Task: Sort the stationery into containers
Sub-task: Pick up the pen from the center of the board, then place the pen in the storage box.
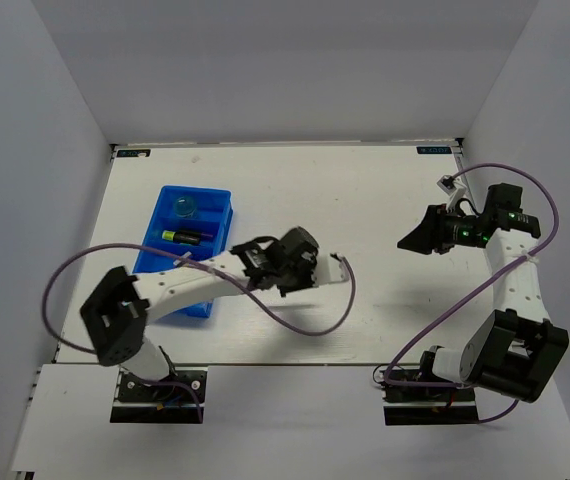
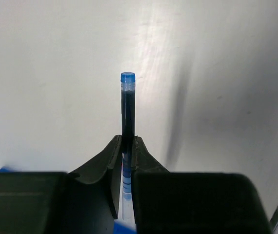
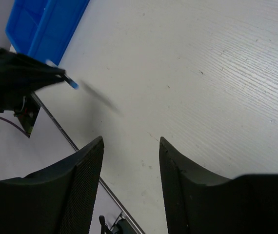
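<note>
Thin dark-blue pen (image 2: 128, 109), cylindrical, blue-capped, clamped in left gripper (image 2: 128, 141), right gripper (image 3: 131, 144) apart, matte white table (image 3: 217, 73)

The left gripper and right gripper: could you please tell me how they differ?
The left gripper is shut on a thin dark-blue pen; the right gripper is open and empty. The left gripper is nearer the blue tray than the right gripper. Both are dark and two-fingered, above the white table.

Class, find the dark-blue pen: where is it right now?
Left wrist view: the pen is pinched in the left tool, over the white table. From above, that tool sits right of the blue tray.
</note>
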